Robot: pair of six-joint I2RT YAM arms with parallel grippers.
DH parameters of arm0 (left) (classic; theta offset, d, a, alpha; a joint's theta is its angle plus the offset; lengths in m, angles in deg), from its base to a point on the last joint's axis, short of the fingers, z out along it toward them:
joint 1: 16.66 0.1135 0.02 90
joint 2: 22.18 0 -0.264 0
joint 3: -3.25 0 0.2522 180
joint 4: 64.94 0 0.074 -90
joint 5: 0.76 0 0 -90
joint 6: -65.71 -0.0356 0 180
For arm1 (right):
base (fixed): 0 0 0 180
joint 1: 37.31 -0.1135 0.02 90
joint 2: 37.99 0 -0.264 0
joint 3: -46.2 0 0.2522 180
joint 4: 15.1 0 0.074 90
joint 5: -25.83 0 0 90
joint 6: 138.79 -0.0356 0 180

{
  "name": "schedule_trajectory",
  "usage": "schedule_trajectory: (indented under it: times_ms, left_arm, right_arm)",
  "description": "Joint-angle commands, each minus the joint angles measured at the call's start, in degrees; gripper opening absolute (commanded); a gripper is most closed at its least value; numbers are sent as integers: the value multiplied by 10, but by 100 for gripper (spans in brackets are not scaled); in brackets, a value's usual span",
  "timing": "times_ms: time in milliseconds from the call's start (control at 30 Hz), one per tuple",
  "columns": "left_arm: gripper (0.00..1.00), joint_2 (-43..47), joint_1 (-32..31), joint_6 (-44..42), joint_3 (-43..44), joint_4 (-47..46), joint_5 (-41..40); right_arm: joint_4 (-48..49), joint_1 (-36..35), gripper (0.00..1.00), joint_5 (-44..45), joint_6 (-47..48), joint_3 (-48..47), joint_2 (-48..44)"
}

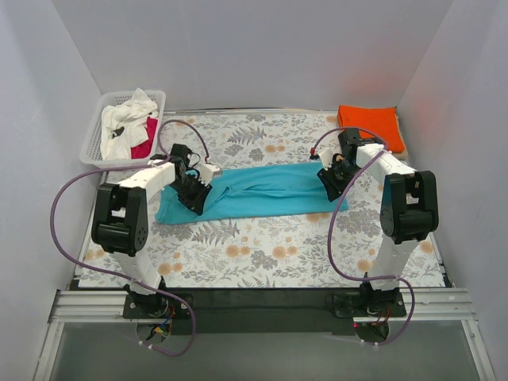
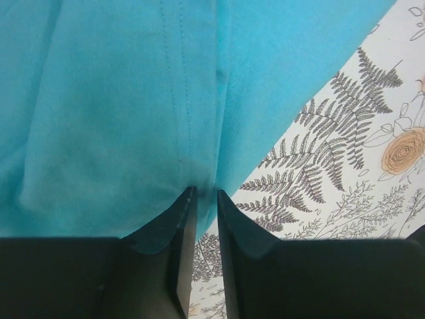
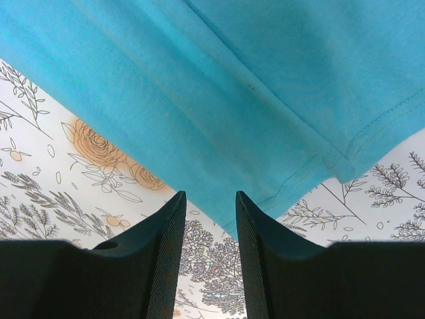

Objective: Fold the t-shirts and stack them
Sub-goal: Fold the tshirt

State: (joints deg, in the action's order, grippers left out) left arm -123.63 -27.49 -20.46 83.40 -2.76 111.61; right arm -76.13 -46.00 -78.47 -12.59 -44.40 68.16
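On bench [image 1: 262, 246], centre: teal t-shirt [image 1: 262, 190] half-folded
Far right: orange t-shirt [image 1: 369, 125] folded
Basket [image 1: 93, 136]: shirts [image 1: 127, 125] waiting
Left jaws: near-closed, grip unclear
Right jaws: apart

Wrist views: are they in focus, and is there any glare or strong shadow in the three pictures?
Left wrist: the teal t-shirt is sharp, its stitching clear; the fingers are almost black. Right wrist: the floral tablecloth is sharp too, no glare. Top external: soft, even light, weak shadows, an orange tint on the right wall beside the orange t-shirt.
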Motion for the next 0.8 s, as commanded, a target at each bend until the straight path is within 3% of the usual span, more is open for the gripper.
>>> schedule_trajectory:
  times_ms: [0, 200, 333, 567, 767]
  left_arm:
    - [23, 53, 1, 7, 36, -5, 42]
    - [29, 43, 2, 80, 85, -39, 53]
    - [27, 47, 5, 151, 56, -103, 4]
    - [26, 60, 11, 269, -1, -118, -35]
    - [25, 48, 25, 325, -37, -120, -85]
  right_arm:
    - [-13, 1, 38, -12, -2, -21, -7]
    - [-17, 0, 38, -35, -15, -49, -14]
    - [-15, -1, 40, -46, -26, -89, -1]
    - [-6, -14, 40, -43, -45, -163, 100]
    - [22, -20, 37, 1, -42, -114, 132]
